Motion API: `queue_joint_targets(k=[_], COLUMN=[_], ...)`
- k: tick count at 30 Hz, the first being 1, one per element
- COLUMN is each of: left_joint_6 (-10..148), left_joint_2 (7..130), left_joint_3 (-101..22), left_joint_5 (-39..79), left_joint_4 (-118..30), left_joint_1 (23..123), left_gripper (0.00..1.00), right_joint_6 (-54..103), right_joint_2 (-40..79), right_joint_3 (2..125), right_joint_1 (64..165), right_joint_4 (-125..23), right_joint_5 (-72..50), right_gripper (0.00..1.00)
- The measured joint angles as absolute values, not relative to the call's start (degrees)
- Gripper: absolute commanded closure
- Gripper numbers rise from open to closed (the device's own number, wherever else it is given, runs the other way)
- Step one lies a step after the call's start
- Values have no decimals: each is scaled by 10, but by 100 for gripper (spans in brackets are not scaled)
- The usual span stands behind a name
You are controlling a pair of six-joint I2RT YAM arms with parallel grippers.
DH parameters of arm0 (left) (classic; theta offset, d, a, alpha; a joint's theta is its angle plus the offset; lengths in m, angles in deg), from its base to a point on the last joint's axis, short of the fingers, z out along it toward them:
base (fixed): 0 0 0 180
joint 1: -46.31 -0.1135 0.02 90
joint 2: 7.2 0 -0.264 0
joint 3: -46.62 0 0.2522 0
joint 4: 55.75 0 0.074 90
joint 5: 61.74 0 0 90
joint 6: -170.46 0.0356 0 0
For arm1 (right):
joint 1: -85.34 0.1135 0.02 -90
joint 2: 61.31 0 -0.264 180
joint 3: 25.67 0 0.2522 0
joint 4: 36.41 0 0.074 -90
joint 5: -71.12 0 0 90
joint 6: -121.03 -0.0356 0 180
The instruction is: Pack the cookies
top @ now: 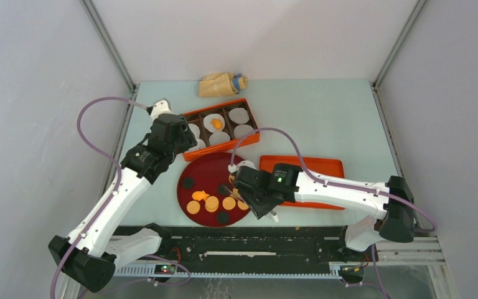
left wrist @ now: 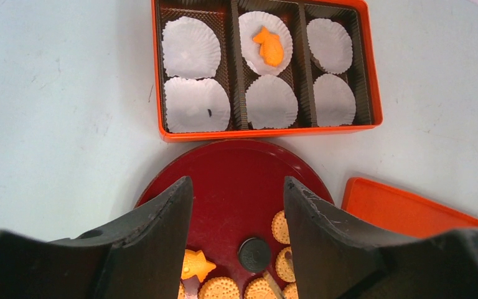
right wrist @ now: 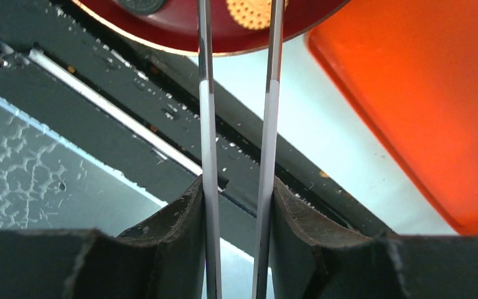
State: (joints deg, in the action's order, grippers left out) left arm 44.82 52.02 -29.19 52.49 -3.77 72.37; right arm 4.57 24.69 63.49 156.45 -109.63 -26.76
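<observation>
Several tan and dark round cookies [top: 211, 204] and an orange star-like one [left wrist: 196, 265] lie on the dark red plate [top: 215, 168]. One orange cookie [left wrist: 269, 47] rests in a white liner in the orange box [left wrist: 267, 132]. My left gripper [left wrist: 236, 182] hangs open and empty above the left end of the box. My right gripper [right wrist: 238, 184] is shut on a pair of thin tongs [right wrist: 205, 124]. The tong blades reach over the plate's near rim [right wrist: 180, 34], one on each side of a tan cookie [right wrist: 249, 12].
The orange box lid [top: 323, 165] lies flat right of the plate, under my right arm. A beige bag [top: 223, 84] sits at the back behind the box. The black rail [top: 255, 240] runs along the near edge just below the plate.
</observation>
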Motion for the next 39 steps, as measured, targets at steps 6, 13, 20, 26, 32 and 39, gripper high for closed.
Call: queue_joint_targets(k=[6, 13, 20, 26, 32, 39], left_joint_6=[444, 444, 444, 444, 444, 445], left_joint_2=[508, 507, 494, 486, 483, 483], left_joint_3=[-292, -291, -291, -291, -291, -291], left_joint_5=[520, 516, 517, 522, 525, 528], left_joint_4=[-38, -38, -38, -37, -37, -37], left_joint_1=[724, 724, 724, 724, 724, 724], left_gripper=[39, 39, 39, 38, 39, 39], right_joint_6=[19, 12, 24, 40, 56, 94], right_joint_2=[246, 261, 296, 333, 343, 342], right_joint_3=[617, 610, 616, 642, 676, 779], right_joint_1=[1599, 1588, 1568, 1550, 1527, 1459], right_joint_4=[-1102, -1099, -1072, -1058, -1062, -1074], right_joint_5=[-251, -242, -231, -224, -229, -250], right_gripper=[55, 51, 53, 64, 80, 81])
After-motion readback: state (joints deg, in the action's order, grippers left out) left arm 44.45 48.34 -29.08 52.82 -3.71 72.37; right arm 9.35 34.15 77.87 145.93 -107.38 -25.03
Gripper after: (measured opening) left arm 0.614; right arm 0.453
